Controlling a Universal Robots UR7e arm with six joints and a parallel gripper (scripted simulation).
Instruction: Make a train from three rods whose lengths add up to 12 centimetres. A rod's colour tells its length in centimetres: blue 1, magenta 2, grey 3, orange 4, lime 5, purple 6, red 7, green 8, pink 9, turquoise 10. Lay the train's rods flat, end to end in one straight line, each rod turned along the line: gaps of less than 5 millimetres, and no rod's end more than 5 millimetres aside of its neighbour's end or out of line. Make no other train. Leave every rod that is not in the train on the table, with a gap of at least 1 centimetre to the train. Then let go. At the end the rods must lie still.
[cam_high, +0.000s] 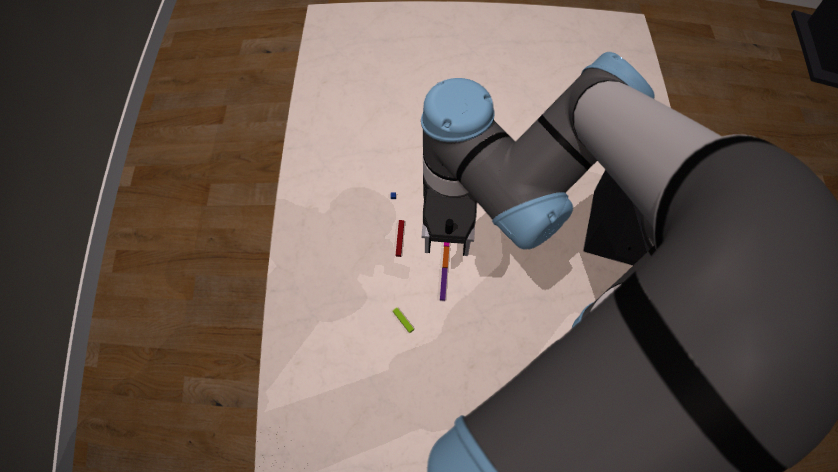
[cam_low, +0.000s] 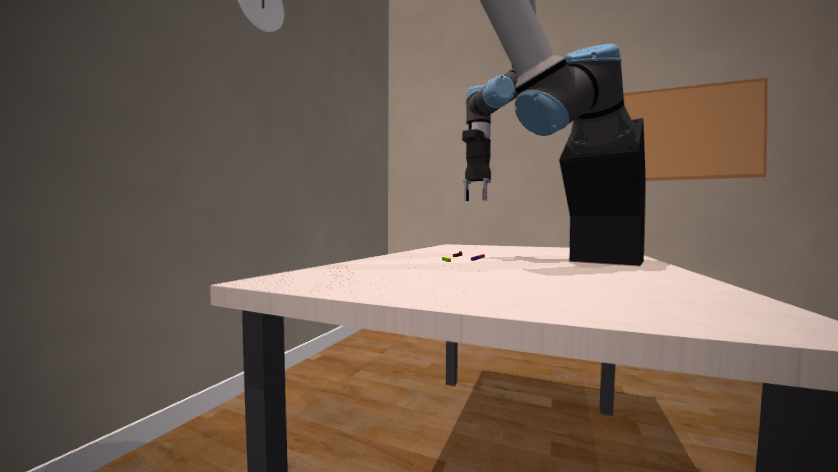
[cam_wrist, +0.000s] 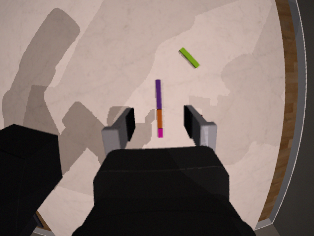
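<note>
A magenta rod (cam_wrist: 160, 133), an orange rod (cam_wrist: 160, 118) and a purple rod (cam_wrist: 158, 94) lie flat, end to end in one straight line on the table. In the top view the line shows as magenta (cam_high: 446, 243), orange (cam_high: 445, 256) and purple (cam_high: 443, 284). My gripper (cam_low: 476, 197) is open and empty, high above the table, over the magenta end of the line. It also shows in the top view (cam_high: 448, 246) and in the wrist view (cam_wrist: 160, 127).
A red rod (cam_high: 399, 238) lies left of the line, a small blue rod (cam_high: 393, 195) lies farther back, and a lime rod (cam_high: 403, 320) lies nearer the front, all well apart from the line. The robot's black base (cam_low: 604, 193) stands at the right.
</note>
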